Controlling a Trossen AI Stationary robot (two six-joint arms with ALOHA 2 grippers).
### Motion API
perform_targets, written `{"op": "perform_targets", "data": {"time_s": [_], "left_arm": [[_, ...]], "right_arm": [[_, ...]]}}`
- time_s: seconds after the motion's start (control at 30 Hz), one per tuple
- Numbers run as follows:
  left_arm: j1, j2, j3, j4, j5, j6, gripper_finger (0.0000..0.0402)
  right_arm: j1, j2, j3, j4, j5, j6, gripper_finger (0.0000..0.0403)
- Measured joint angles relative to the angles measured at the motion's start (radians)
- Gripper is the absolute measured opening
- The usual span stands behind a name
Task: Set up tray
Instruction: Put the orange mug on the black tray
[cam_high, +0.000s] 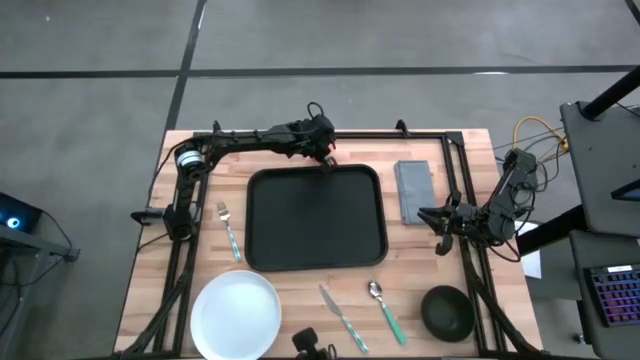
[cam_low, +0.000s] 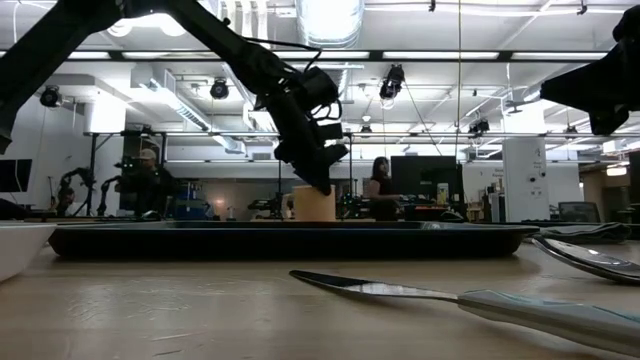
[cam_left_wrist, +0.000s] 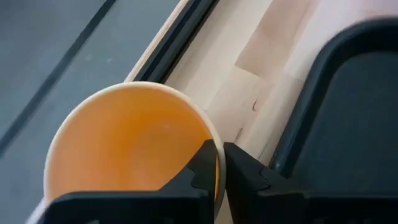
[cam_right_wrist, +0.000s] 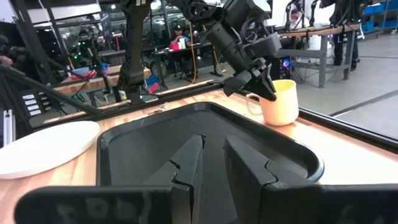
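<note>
Black tray (cam_high: 316, 217) lies at the worktop's centre, its far rim just short of the far edge. Left gripper (cam_right_wrist: 264, 86) is clenched on the rim of a yellow cup (cam_right_wrist: 281, 102) standing just beyond the tray's far rim; from overhead the arm hides the cup. Right gripper (cam_high: 441, 222) waits near the right edge, its fingers nearly closed, empty.

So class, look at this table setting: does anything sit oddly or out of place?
Nothing is spilled or damaged. The yellow cup stands upright off the tray, by its far rim, with the left gripper fingers pinching its wall.
</note>
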Motion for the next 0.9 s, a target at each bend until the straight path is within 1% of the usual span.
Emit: {"op": "perform_targets", "data": {"time_s": [0.17, 0.23, 0.37, 0.43, 0.5, 0.6, 0.73, 0.8, 0.9], "left_arm": [[-0.015, -0.016, 0.032, -0.074, -0.069, 0.05, 0.0002], [-0.023, -0.024, 0.064, -0.139, -0.072, 0.052, 0.0002], [-0.065, -0.043, 0.118, -0.322, -0.077, 0.061, 0.0001], [-0.095, -0.071, 0.122, -0.379, -0.073, 0.074, 0.0001], [-0.122, -0.118, 0.094, -0.415, -0.067, 0.084, 0.0001], [-0.155, -0.224, -0.013, -0.413, -0.011, 0.065, 0.0001], [-0.199, -0.436, -0.249, -0.31, 0.031, 0.005, 0.0001], [-0.207, -0.547, -0.371, -0.261, 0.07, -0.028, 0.0], [-0.207, -0.677, -0.517, -0.218, 0.087, -0.084, 0.0]], "right_arm": [[0.0, 0.0, 0.0, 0.0, -0.005, 0.0, 0.0059], [0.0, 0.0, 0.0, 0.0, -0.005, 0.0, 0.0059], [0.0, 0.0, 0.0, -0.002, -0.005, -0.002, 0.0059], [0.0, 0.002, 0.0, -0.003, -0.005, -0.002, 0.0059], [0.0, 0.003, 0.0, -0.004, -0.005, -0.001, 0.0059], [0.0, 0.004, 0.0, -0.005, -0.006, -0.001, 0.0059], [0.0, 0.005, 0.0, -0.013, -0.005, -0.001, 0.0059], [0.0, 0.005, 0.0, -0.013, -0.006, -0.004, 0.0059], [0.0, 0.005, 0.0, -0.013, -0.005, -0.004, 0.0059]]}}
